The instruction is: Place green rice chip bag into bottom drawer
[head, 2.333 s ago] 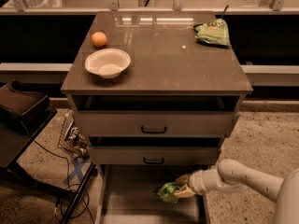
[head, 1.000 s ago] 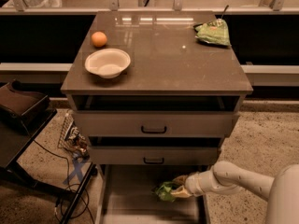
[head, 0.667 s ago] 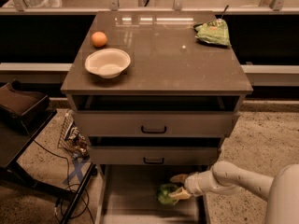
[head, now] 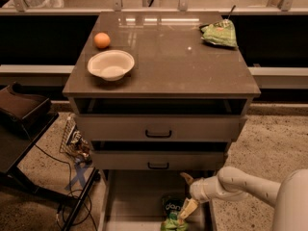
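The green rice chip bag lies on the floor of the bottom drawer, near its front right, with its dark lettered patch facing up. The drawer is pulled out at the foot of the cabinet. My gripper hangs over the drawer's right side, just right of the bag. It is open: one finger points up and left, the other points down and rests against the bag's right edge. My white arm reaches in from the lower right.
On the cabinet top sit a white bowl, an orange and a paler green bag. Two drawers with black handles stand slightly open above. A dark side table and floor cables are at the left.
My gripper was shut on the bag above the drawer; now its fingers have spread and the bag has dropped lower onto the drawer floor.
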### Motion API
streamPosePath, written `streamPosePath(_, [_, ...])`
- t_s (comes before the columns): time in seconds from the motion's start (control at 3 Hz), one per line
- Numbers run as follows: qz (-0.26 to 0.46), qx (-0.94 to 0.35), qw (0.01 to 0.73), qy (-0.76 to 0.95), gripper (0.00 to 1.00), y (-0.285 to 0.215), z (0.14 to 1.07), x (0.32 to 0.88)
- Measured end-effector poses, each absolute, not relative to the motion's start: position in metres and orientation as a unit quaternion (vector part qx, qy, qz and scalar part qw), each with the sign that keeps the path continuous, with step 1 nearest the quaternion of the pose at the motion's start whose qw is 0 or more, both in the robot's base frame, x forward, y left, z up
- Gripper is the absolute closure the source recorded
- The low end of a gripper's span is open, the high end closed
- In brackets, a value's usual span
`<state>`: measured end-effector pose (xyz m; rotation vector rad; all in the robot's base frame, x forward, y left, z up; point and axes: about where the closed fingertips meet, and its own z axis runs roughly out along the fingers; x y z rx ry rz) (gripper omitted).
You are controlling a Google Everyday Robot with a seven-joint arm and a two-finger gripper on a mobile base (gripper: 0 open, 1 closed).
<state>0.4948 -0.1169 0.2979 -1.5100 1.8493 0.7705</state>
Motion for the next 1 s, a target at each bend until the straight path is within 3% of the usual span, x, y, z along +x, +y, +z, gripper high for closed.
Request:
streamPosePath(0.33, [0.264, -0.551, 0.318, 0.725, 0.0, -0.141, 0.322, 0.494])
streamPosePath(1.0, [0.172, -0.439, 0.336, 0.816, 0.0, -0.268, 0.452, 0.463])
